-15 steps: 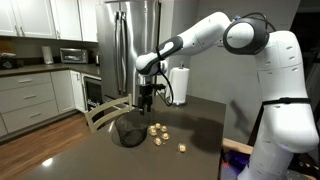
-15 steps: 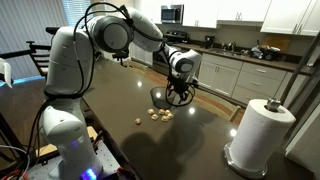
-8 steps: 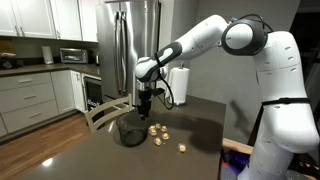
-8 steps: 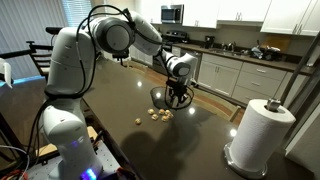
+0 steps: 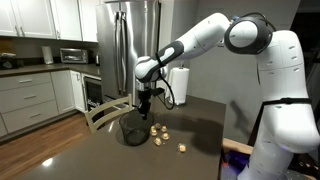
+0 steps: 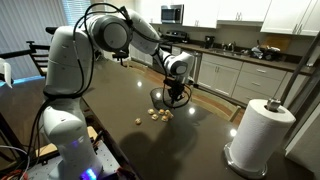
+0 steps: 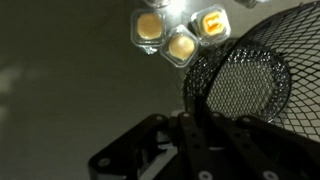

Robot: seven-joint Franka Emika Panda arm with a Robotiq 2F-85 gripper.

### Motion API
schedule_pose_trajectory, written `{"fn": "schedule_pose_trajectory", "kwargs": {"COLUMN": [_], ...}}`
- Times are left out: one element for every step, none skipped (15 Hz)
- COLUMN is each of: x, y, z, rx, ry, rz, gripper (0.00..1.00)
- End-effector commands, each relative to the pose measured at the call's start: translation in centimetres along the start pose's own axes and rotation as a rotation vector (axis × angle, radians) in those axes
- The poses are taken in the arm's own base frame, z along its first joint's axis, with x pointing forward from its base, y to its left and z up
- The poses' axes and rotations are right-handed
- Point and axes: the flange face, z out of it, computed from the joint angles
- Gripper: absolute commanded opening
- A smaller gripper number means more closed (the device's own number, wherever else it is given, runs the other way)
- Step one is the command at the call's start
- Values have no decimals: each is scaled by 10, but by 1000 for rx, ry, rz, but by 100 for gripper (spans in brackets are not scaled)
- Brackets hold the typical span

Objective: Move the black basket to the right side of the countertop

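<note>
Colleague: Where is the black basket right now?

Me: The black basket [image 5: 130,129] is on the countertop [image 5: 205,120], close to the edge by the wooden chair back [image 5: 103,114]. In the wrist view I look down through the basket [image 7: 243,85] and its mesh to the round base. It looks upright, as far as I can judge.

Colleague: And the gripper?

Me: My gripper [image 5: 146,104] points straight down at the basket's rim, on the side facing the pale yellowish lumps [image 5: 156,130]. In an exterior view the gripper [image 6: 173,97] hides much of the basket. The fingers are closing on the wire. The wrist view shows only dark linkage right at the rim.

Colleague: What lies around it?

Me: Five lumps [image 7: 180,45] sit just beside the basket, loosely grouped together. One more lump [image 5: 182,148] lies apart, further across the countertop. A paper towel roll [image 5: 180,85] stands upright at the countertop's far edge, well clear of the basket. Behind it are a stainless refrigerator [image 5: 135,45] and a microwave [image 5: 72,55].
</note>
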Motion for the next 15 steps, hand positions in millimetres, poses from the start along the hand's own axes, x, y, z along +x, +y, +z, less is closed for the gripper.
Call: {"fn": "schedule_pose_trajectory", "kwargs": {"x": [-12, -12, -13, -14, -17, -19, -23, -26, -30, -34, -38, -41, -44, -46, -49], "y": [-19, -23, -29, -33, -37, -39, -39, -39, -36, -35, -32, -31, -29, -27, -26], "z": [-15, -18, -22, -25, -31, -35, -43, -48, -55, -60, -65, -69, -72, -74, -78], "rx": [-51, -60, -67, -76, -79, -82, -73, -63, -56, -51, -44, -40, -38, -38, -33], "ry": [0, -1, -4, -4, 1, 6, 17, 24, 36, 43, 51, 57, 61, 64, 71], "rz": [-6, -15, -31, -44, -57, -66, -71, -79, -69, -69, -61, -59, -52, -49, -46], "gripper": [4, 6, 6, 6, 7, 6, 6, 6, 6, 6, 6, 6, 6, 6, 5]}}
